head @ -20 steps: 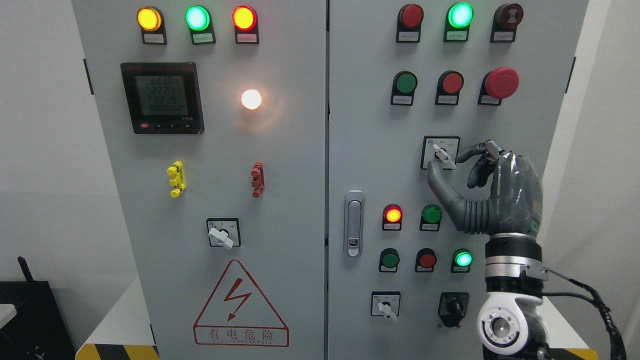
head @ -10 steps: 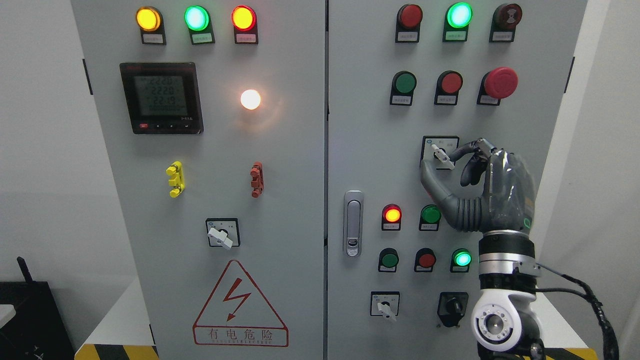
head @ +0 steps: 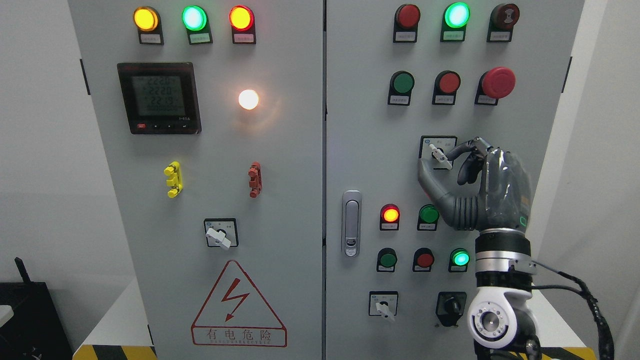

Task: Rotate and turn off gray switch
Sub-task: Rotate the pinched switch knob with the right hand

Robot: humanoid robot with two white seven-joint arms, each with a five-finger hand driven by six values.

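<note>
1. The gray switch (head: 439, 155) sits in a small square plate on the right door of the cabinet (head: 370, 150), below the big red button (head: 498, 82)
2. Its little handle is tilted: the top end points up and left, the bottom end points down and right
3. The right hand (head: 475, 185) is just to the right of the switch and a bit lower. Its thumb comes up from below on the left, and a bent finger reaches in from the right
4. The fingers look still apart on either side of the handle, not yet pinching it
5. I think the next step is to close the fingers and twist the wrist so the handle turns
6. The left hand does not show
</note>
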